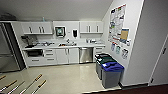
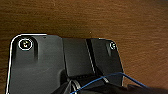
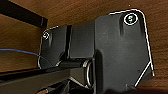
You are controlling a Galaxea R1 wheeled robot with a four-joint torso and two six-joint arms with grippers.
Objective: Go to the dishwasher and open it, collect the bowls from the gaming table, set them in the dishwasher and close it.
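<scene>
The dishwasher (image 1: 85, 55) has a stainless-steel front and stands closed under the counter at the far side of the kitchenette, between white cabinet doors. The bowls are out of view and the gaming table is partly in view. Both wrist views look down past the robot's dark plates onto brown wood-grain surface (image 2: 100, 17).
Three bins stand along the right wall, the nearest with a blue lid (image 1: 112, 73), one with a green lid (image 1: 106, 60) behind it. A steel fridge (image 1: 7, 52) stands at the left. Rods with handles (image 1: 30, 85) show at lower left. The pale floor (image 1: 67, 75) runs up to the cabinets.
</scene>
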